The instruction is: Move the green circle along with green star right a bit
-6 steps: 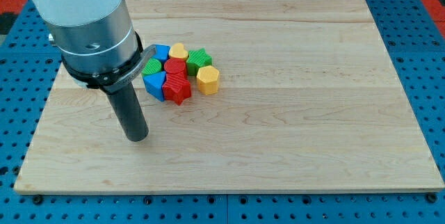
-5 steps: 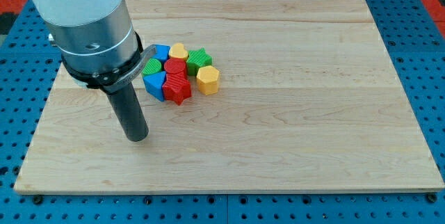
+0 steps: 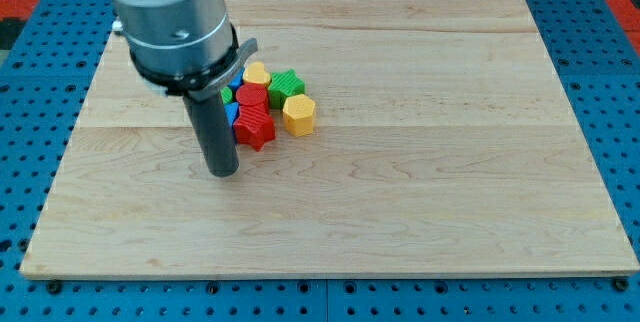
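my tip [image 3: 223, 172] was seen on the wooden board [image 3: 420, 162], just below and left of the cluster, beside the red star [image 3: 254, 128]. no jaws were fitted; nothing was held. the green star [image 3: 286, 85] lay at the cluster's upper right, above the yellow hexagon [image 3: 299, 115]. the green circle [image 3: 229, 93] was mostly hidden behind the rod, beside the red circle.

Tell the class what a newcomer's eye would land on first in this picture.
First, the big grey arm at the view's upper left, its dark rod ending at my tip on the wooden board. Next, the tight cluster just right of it: red star, yellow hexagon, green star, yellow heart.
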Tool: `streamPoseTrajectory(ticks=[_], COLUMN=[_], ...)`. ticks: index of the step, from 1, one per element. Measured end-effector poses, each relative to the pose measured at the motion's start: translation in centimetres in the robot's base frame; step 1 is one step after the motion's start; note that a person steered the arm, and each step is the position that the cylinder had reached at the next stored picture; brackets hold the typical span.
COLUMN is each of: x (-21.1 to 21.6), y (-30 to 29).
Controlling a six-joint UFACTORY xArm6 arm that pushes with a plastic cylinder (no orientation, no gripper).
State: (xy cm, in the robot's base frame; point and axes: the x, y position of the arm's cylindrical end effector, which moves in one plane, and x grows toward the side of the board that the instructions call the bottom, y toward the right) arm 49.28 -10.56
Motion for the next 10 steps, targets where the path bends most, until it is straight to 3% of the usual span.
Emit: streamPoseTrajectory(ticks=[3,4,8,9,10], x=[-0.1,-2.2,-8.1,-10.8,-10.8], y=[-0.5,-6.2,-5.3,-1.1,4.2])
